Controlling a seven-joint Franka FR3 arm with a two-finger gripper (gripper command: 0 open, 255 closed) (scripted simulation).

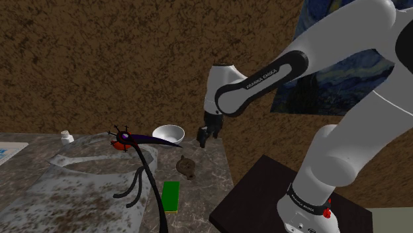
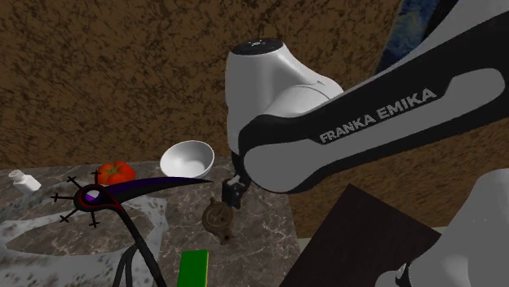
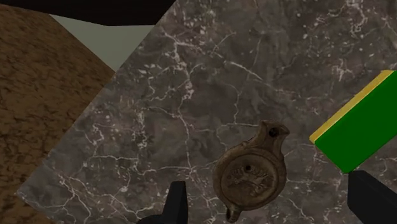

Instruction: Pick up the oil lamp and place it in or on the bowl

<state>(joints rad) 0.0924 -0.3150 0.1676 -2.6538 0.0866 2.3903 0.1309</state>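
Note:
The oil lamp (image 1: 186, 166) is a small brown clay piece with a spout, lying flat on the dark marble counter (image 1: 215, 173). A white bowl (image 1: 168, 134) stands just behind it, towards the wall. My black gripper (image 1: 205, 136) hangs open above the counter, over the lamp and beside the bowl. In the second exterior view the gripper (image 2: 234, 192) hovers just above the lamp (image 2: 217, 217), with the bowl (image 2: 188, 157) behind. In the wrist view the lamp (image 3: 251, 175) lies below, between my spread fingers (image 3: 176, 202), untouched.
A green block with a yellow edge (image 1: 172, 196) lies in front of the lamp. A black scythe-like thing (image 1: 142, 159) with a purple blade stands over a pale patch of the counter. A red tomato (image 2: 115, 172) and a small white shaker (image 2: 24, 180) sit further off. The counter's edge (image 3: 76, 143) runs close by the lamp.

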